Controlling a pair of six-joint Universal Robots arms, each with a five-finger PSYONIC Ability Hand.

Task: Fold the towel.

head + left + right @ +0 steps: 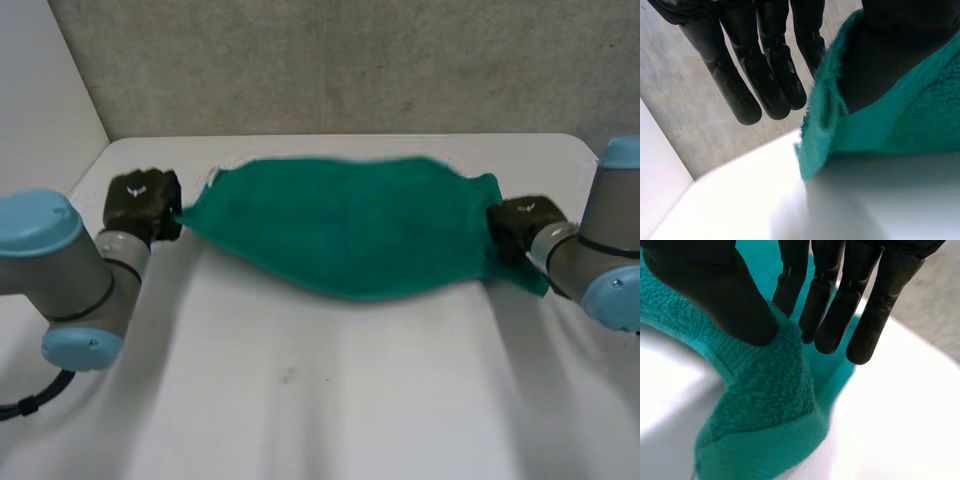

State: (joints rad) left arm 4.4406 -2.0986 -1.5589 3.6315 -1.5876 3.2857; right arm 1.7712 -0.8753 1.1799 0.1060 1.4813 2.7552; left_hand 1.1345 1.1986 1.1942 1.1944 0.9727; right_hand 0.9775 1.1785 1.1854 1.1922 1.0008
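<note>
I'm looking across the white table point(320, 400), nearest me. Past its middle, the towel point(350, 230) is hanging stretched between both hands, its near edge sagging in the middle. The left hand point(143, 205) is gripping the towel's left end, pinching cloth between thumb and straight fingers. The right hand point(520, 228) is pinching the right end, thumb pressing the cloth against its fingers, with a corner drooping below. The wall point(350, 60) is standing behind.

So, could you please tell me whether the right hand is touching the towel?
Touching. The right wrist view shows the right hand pinching a fold of the towel between thumb and fingers.
</note>
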